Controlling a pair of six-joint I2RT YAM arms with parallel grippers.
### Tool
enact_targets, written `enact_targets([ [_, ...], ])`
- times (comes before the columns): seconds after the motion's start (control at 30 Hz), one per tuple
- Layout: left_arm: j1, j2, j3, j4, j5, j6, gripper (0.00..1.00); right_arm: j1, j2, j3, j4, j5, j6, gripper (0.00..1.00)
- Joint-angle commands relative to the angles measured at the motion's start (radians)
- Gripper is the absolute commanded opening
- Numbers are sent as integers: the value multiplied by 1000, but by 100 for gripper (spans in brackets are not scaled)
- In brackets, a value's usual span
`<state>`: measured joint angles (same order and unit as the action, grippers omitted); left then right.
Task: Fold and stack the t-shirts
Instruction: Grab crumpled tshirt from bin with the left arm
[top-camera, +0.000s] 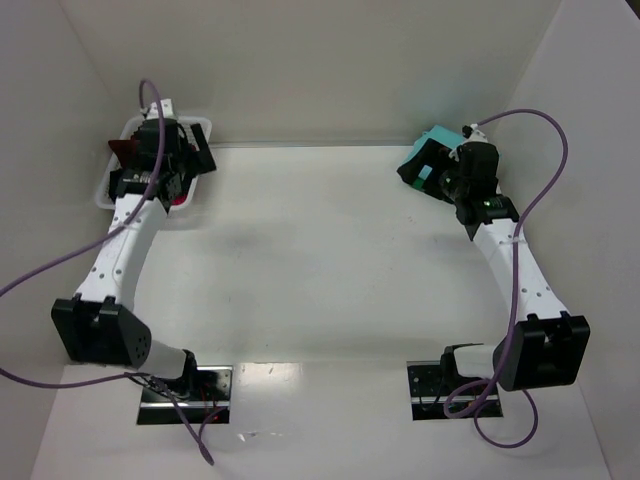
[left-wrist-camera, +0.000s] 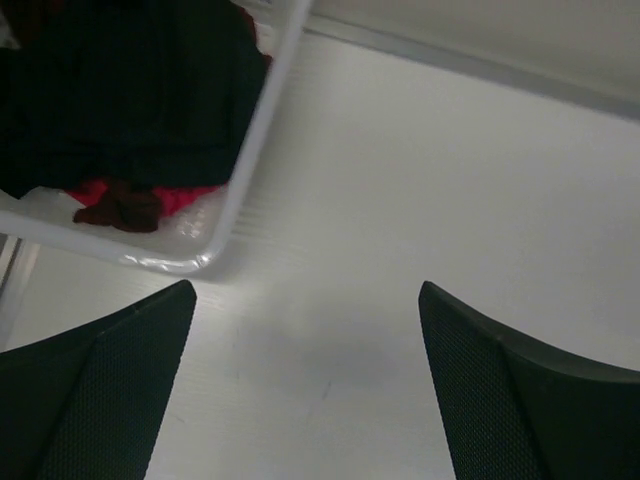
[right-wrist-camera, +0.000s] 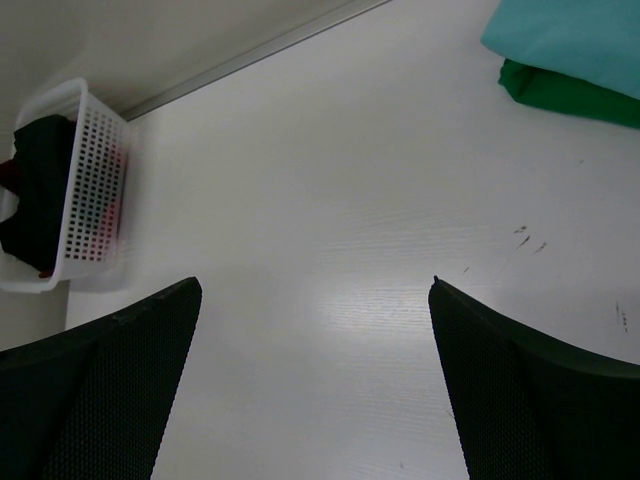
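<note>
In the left wrist view a large black t-shirt (left-wrist-camera: 120, 90) is heaped in the white basket (left-wrist-camera: 245, 150), with pink cloth (left-wrist-camera: 185, 200) and a maroon bit (left-wrist-camera: 125, 212) showing under it. My left gripper (left-wrist-camera: 307, 290) hangs open over bare table just right of the basket's corner, holding nothing. At the back right a folded teal t-shirt (right-wrist-camera: 575, 40) lies on a folded dark green one (right-wrist-camera: 560, 92). My right gripper (right-wrist-camera: 315, 285) is open and empty above the table beside that stack. From above, the left gripper (top-camera: 185, 160) is at the basket and the right gripper (top-camera: 425, 175) is by the teal t-shirt (top-camera: 437, 138).
The white lattice basket (top-camera: 108, 188) sits in the back left corner against the walls. White walls close in the table on the left, back and right. Purple cables loop from both arms. The arm bases (top-camera: 185, 385) stand at the near edge.
</note>
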<state>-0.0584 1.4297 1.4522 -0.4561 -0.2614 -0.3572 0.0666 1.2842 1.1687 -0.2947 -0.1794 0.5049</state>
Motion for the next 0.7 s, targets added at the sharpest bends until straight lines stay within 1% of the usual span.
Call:
enact_targets([
  [0.0,127,121,56,25,-116,-94,100,-4,27,16,49,-87,-11,100],
  [0.1,176,205,84,51,-145,-91,100,-4,40,16,81,-100,5,100],
  [0.2,194,299,170,40,-170,-67,100,-4,31,16,103,-109,14,100],
  [0.27,204,379,189,79,-171,-46,100,-4,30,16,115,-72,15,100],
  [0.3,218,383,207,80,-171,-45,100,-4,30,16,115,-62,15,100],
  [0.43,265,495,247,106,-89,-46,100,-4,30,16,113,-61,15,100],
  [0.57,298,574,304,119,-51,-65,100,-4,-6,-15,92,-18,15,100],
  [0.67,307,614,333,158,-24,-74,94,-4,-26,-29,92,8,15,100],
])
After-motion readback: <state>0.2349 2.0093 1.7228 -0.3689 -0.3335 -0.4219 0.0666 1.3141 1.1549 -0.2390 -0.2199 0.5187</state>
